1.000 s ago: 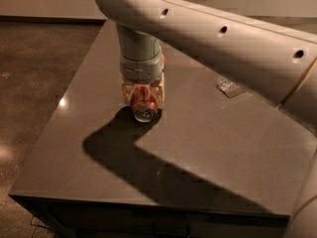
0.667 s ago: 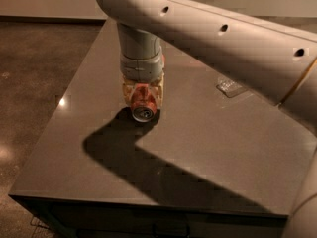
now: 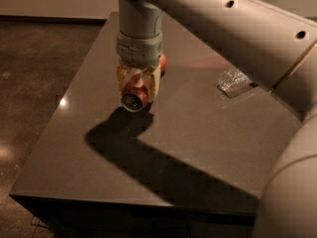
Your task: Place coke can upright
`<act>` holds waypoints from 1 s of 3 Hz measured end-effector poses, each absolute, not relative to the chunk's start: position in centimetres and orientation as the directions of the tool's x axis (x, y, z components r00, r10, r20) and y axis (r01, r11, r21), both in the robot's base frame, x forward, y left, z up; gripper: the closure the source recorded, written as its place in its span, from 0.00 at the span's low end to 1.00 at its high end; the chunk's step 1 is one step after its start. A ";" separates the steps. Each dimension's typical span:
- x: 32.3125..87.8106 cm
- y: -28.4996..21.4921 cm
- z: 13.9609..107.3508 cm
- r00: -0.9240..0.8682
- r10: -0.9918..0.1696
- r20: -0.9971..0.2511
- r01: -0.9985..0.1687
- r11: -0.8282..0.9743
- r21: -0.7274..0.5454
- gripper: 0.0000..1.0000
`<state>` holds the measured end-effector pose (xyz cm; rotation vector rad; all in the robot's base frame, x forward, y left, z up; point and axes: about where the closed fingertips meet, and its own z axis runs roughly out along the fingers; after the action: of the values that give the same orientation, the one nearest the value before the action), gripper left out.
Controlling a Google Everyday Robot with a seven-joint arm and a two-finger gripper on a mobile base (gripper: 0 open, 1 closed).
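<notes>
The robot's gripper (image 3: 139,89) points down over the left half of a dark grey table (image 3: 198,133), its pale, see-through fingers (image 3: 155,82) clamped on either side of the coke can (image 3: 133,100). The can lies on its side in the grasp rather than upright. Its round silver end, ringed by a bright rim, faces the camera and slightly down, while the red-orange body runs back between the fingers and is mostly covered by them. The can's low end is directly above the arm's broad shadow; whether it touches the surface cannot be told. A sliver of red apple (image 3: 162,61) shows just behind the wrist. A clear plastic bottle (image 3: 233,81) lies farther right, well apart from the can.
</notes>
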<state>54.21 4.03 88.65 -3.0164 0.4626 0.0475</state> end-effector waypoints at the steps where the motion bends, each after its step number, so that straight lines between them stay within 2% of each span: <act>1: 55.0 4.9 90.2 0.887 -0.435 -0.153 -0.456 -0.878 -0.146 1.00; 2: 54.4 4.2 91.8 0.756 -0.576 -0.310 -0.640 -0.750 -0.168 1.00; 3: 52.6 1.8 92.6 0.564 -0.675 -0.477 -0.799 -0.591 -0.109 1.00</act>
<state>52.57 1.80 92.56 -2.4877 1.2113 0.5629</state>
